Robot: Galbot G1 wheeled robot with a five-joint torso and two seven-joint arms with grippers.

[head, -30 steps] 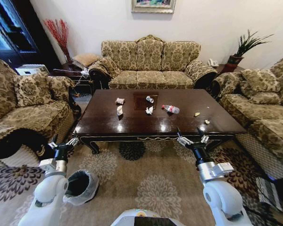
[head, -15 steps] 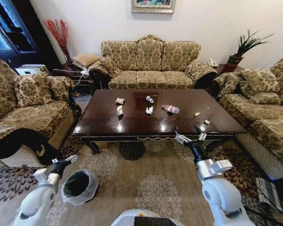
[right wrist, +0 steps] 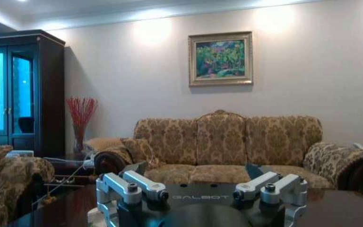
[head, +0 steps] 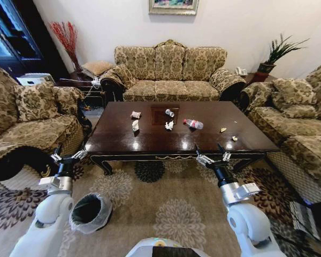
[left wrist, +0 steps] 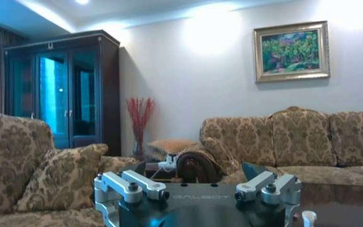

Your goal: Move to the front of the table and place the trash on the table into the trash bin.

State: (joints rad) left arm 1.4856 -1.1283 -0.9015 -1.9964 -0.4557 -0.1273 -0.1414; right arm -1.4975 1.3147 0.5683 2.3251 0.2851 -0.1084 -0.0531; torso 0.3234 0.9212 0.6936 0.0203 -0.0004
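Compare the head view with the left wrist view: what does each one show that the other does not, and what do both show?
Head view alone: the trash bin on the carpet beside the left arm, the plastic bottle and paper wads on the table, and the right end effector open at the table's near edge.

Left wrist view alone: the top of the tall dark cabinet with glass doors, and the full framed painting.

Both: the left end effector, open and empty, the patterned sofa and the red branches.
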